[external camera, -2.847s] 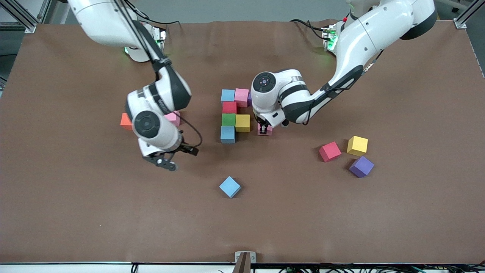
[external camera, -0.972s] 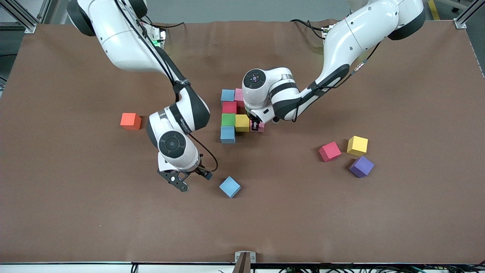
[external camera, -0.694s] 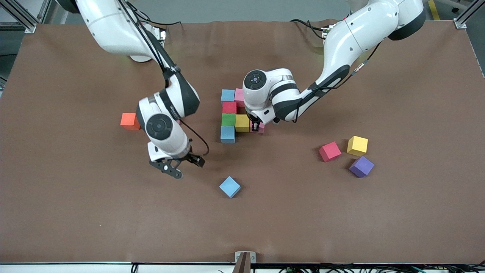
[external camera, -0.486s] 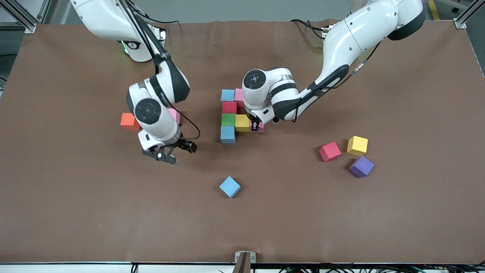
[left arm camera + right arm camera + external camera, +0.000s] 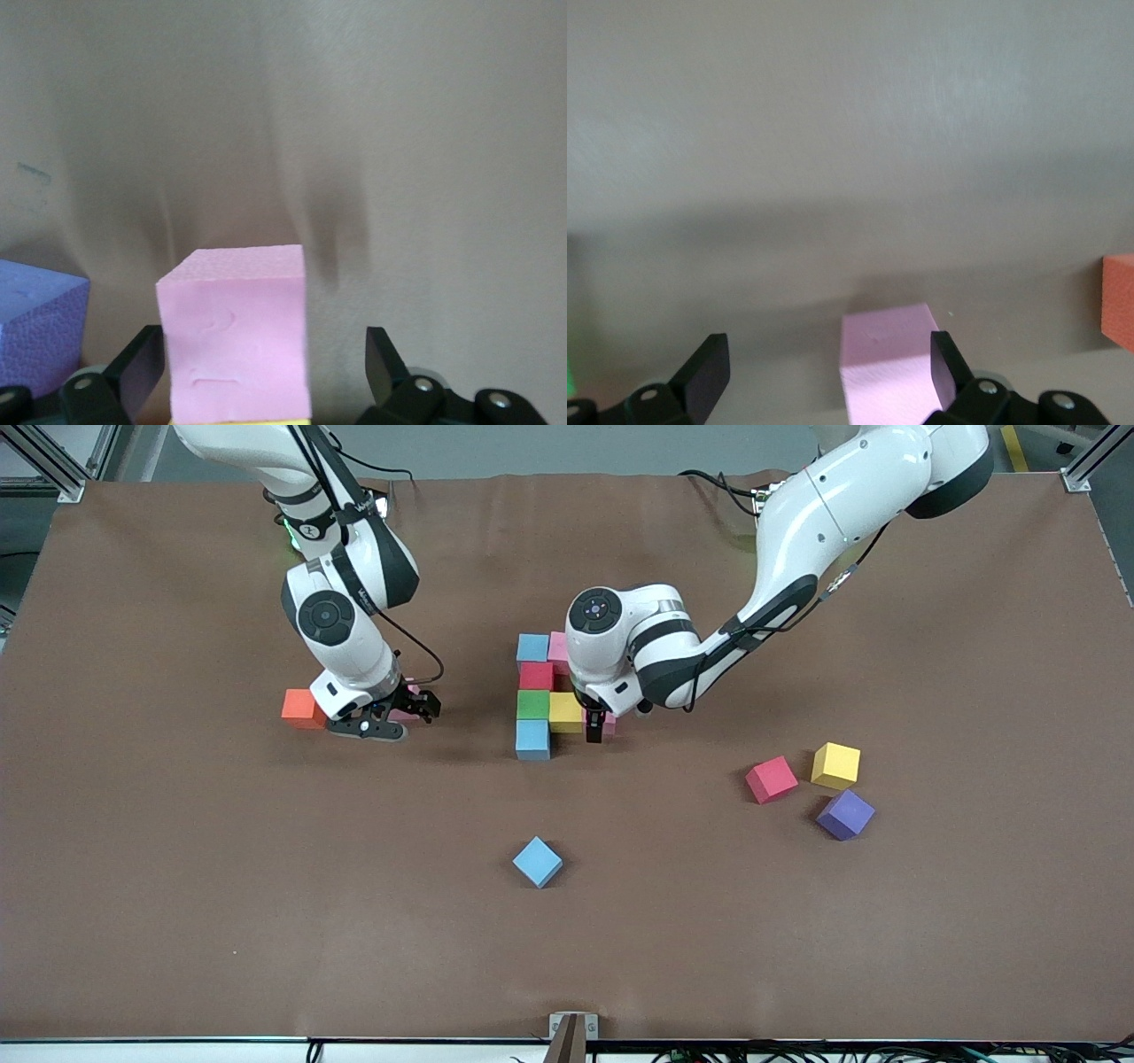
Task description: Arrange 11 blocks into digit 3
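The partial digit 3 stands mid-table: a blue block [image 5: 532, 647], a pink one [image 5: 558, 646], red [image 5: 537, 676], green [image 5: 534, 705], yellow [image 5: 566, 712] and blue [image 5: 532, 740]. Another pink block [image 5: 610, 724] [image 5: 235, 332] sits against the yellow one, between the jaws of my open left gripper [image 5: 595, 726] [image 5: 261, 354]; a gap shows on one side. My right gripper [image 5: 392, 718] [image 5: 828, 354] is open, still above a lone pink block [image 5: 408, 713] [image 5: 888, 365] toward the right arm's end. A purple block [image 5: 40, 314] shows in the left wrist view.
An orange cube [image 5: 304, 708] [image 5: 1121, 301] lies beside the lone pink block. A loose blue block [image 5: 538, 862] lies nearer the front camera. Red [image 5: 771, 779], yellow [image 5: 835, 765] and purple [image 5: 844, 814] blocks sit grouped toward the left arm's end.
My right gripper swung away from the loose blue block and moved over toward the lone pink block. My left gripper opened, releasing the pink block beside the yellow one.
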Tool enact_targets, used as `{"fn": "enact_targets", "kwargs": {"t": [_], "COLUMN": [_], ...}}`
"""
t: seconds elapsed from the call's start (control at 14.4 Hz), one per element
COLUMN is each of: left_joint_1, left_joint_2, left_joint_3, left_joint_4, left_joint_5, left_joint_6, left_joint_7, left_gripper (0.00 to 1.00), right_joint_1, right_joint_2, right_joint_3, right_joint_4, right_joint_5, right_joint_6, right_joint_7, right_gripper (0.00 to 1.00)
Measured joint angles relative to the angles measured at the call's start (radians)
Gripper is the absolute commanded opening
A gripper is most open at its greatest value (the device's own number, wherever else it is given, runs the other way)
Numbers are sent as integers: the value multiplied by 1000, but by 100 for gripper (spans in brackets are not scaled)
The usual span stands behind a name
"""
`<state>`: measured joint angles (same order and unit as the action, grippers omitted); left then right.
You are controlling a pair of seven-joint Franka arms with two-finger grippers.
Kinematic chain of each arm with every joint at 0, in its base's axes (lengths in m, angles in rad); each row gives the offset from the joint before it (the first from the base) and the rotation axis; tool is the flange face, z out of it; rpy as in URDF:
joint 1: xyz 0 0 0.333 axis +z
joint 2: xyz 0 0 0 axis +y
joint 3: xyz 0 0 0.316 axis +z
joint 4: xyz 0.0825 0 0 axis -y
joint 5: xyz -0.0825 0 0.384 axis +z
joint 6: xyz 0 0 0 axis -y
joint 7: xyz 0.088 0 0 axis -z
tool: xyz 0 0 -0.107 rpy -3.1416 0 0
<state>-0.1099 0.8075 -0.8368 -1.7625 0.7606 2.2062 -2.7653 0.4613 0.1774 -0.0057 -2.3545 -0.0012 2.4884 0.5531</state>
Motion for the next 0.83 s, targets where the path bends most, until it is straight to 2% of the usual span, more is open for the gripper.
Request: {"fn": "enact_targets", "kwargs": {"t": [0.21, 0.49, 0.83], "left_joint_1": [38, 176, 436], "left_joint_2": [-25, -45, -48], "left_joint_3": [-50, -193, -329], "left_joint_4": [6, 2, -2], "left_joint_5": [-19, -19, -19], "left_joint_6": [-64, -198, -273], "left_joint_7": [25, 107, 517], "left_gripper": [100, 100, 100], "right_joint_1": [0, 7, 10], "right_joint_2": [-6, -13, -19], "right_joint_3": [0, 1, 2], "right_joint_4": [-92, -134, -142], "right_joint_5": [0, -4, -4], "right_joint_6": [99, 140, 135], "right_joint_7": [-28, -35, -54], "right_gripper": [100, 100, 100]}}
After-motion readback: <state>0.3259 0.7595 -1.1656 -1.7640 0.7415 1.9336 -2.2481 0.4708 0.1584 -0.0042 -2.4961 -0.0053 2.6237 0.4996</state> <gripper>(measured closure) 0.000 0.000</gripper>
